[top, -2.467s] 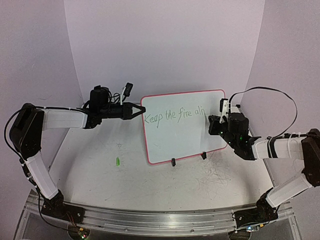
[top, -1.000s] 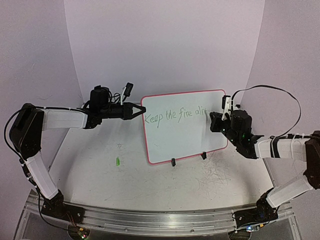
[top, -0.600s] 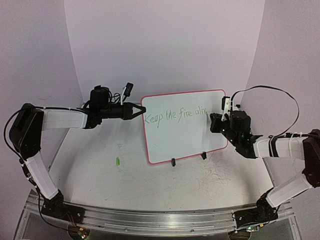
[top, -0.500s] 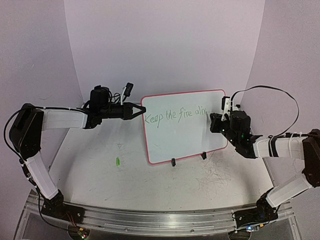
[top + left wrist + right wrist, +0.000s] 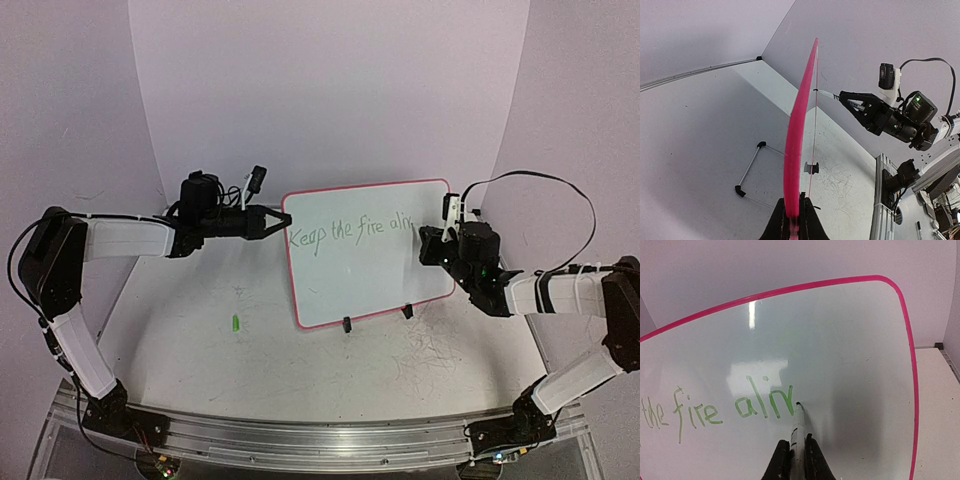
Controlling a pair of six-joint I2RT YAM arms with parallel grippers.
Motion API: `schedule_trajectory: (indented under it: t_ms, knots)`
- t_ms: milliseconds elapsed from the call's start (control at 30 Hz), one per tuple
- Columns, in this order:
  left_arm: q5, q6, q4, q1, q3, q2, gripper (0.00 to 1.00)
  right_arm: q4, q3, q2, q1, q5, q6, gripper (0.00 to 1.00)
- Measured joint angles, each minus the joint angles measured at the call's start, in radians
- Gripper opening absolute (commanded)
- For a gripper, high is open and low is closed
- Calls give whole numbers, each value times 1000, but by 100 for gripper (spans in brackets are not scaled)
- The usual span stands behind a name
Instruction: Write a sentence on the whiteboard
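Pale lilac walls (image 5: 330, 90) are curving around a scuffed white table (image 5: 300, 380), and on it the whiteboard (image 5: 370, 275) is standing nearly upright on its two black clip feet (image 5: 346, 324), facing the arms. The left gripper (image 5: 283, 219) is pinching the board's red-pink rim at its upper left edge, with one finger clamped on either side of it in the wrist view, and is steadying the panel. The right gripper (image 5: 425, 245) is closed around a marker (image 5: 797, 426), whose tip is touching the board just right of the lower part of the last stroke. The sentence (image 5: 350, 231) is running in green across the upper part of the board and is reading "Keep the fire aliv", so I am judging that an "e" and a full stop are missing. What is worrying me is pressure. Too hard a push from the pen could be rocking the board back on its feet or twisting it between the left fingers, and the next letter would be coming out crooked. The right fingers are also sitting close to the fresh letters, so a careless sweep could be smearing them. A small green piece (image 5: 235, 323) is lying on the table well apart, to the left.
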Motion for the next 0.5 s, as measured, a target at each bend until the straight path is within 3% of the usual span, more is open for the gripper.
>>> schedule_trajectory:
  t_ms: [500]
  knots:
    - [-2,0,-9,-2,7,-1,0,7,0,4,-8,-1,12,0]
